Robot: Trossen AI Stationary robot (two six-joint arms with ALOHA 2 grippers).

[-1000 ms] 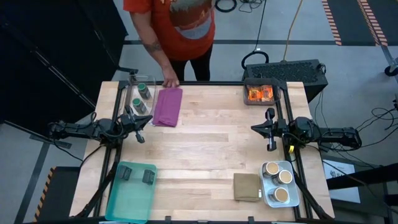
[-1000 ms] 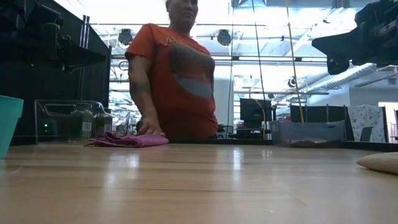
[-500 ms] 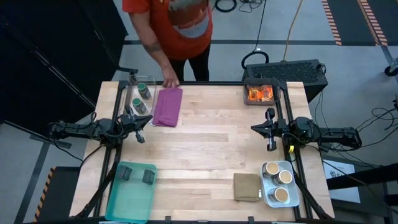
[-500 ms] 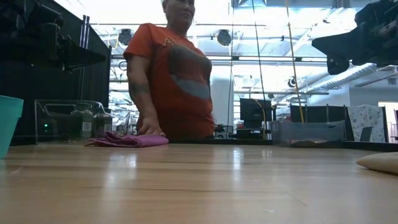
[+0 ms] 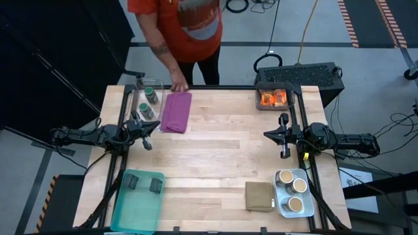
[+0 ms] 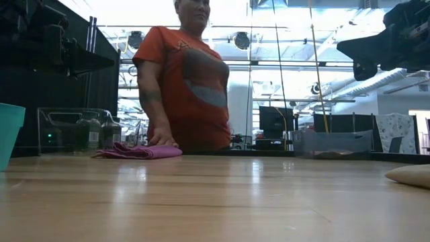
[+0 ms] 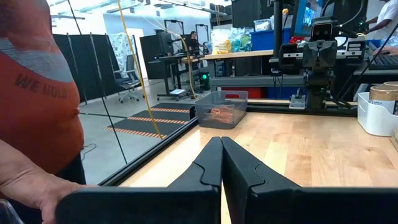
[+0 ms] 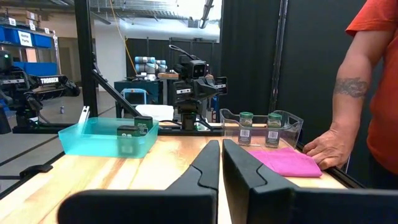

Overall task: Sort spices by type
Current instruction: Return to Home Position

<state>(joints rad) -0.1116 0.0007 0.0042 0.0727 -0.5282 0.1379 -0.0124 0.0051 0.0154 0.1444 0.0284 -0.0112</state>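
Our left gripper (image 7: pixel 221 145) has its 2 fingers pressed together with nothing between them. It sits at the left edge of the table (image 5: pixel 215 163), pointing in across the wood. Our right gripper (image 8: pixel 221 147) is likewise closed and empty, facing it from the table's right edge.

- At the table's far-left corner, 2 green-lidded jars (image 5: pixel 149 95) stand upright in a clear bin (image 5: pixel 136 98).
- At the table's far-right corner, the shiny orange packets (image 5: pixel 273 98) lie in a grey bin (image 5: pixel 258 96).
- At the table's near-left corner, 2 dark blocks (image 5: pixel 132 181) sit in a teal tray (image 5: pixel 134 212).
- At the table's near-right corner, 3 tan-topped cups (image 5: pixel 285 177) fill a white bin (image 5: pixel 307 196).

A purple cloth (image 5: pixel 176 111) lies on the table just beside the clear bin. An olive-tan folded cloth (image 5: pixel 259 196) lies just beside the white bin. A person in an orange shirt (image 5: pixel 186 26) stands at the table's far edge, with 1 hand (image 5: pixel 179 85) resting at the far end of the purple cloth.
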